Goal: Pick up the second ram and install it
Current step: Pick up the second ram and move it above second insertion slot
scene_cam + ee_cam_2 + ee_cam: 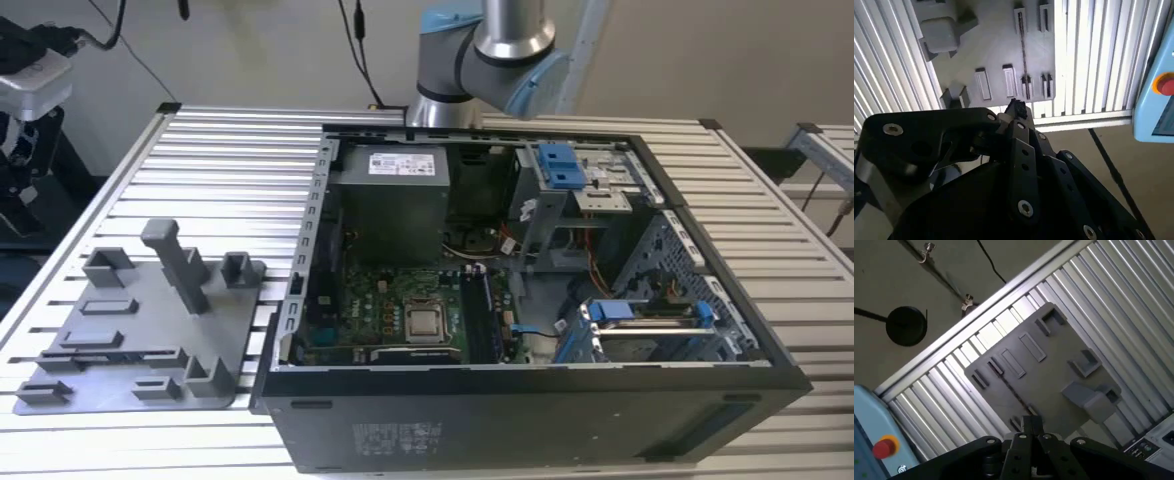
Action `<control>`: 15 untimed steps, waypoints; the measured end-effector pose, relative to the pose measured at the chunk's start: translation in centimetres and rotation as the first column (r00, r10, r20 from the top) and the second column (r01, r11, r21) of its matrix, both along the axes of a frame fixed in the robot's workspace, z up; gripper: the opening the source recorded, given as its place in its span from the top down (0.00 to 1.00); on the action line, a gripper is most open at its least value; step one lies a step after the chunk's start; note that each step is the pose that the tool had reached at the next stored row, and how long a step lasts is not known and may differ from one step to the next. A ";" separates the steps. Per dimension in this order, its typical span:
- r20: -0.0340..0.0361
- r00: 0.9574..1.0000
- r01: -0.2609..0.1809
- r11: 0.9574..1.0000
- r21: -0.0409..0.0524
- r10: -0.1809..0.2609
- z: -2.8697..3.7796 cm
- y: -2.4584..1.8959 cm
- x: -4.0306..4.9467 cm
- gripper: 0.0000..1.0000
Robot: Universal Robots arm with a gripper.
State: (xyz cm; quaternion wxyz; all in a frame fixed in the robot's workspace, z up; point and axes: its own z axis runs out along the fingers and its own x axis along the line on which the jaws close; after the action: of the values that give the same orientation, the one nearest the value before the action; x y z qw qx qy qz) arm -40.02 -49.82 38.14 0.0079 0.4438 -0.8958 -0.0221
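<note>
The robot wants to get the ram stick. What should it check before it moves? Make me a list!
1. Pincer above the grey fixture: ok.
2. Ram found: cannot tell; a thin dark strip on the fixture may be it.
3. Case open on top: ok.
4. Slots inside the case free: cannot tell.
5. Fixture lying flat on the table: ok.

grey fixture tray (140,325), silver ribbed table (227,170), black computer case (534,425), green motherboard (367,290), blue drive clips (558,165), red button (1165,84)
</note>
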 end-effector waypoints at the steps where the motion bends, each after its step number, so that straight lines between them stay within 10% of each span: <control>1: 0.001 1.000 -0.016 1.000 0.000 0.016 -0.01 0.00 0.00 0.89; 15: 0.019 0.988 -0.156 0.988 -0.002 0.156 -0.36 0.19 -0.05 0.89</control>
State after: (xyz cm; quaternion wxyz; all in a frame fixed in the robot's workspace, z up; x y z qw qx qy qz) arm -40.07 -49.63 37.78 0.0012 0.5128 -0.8583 -0.0172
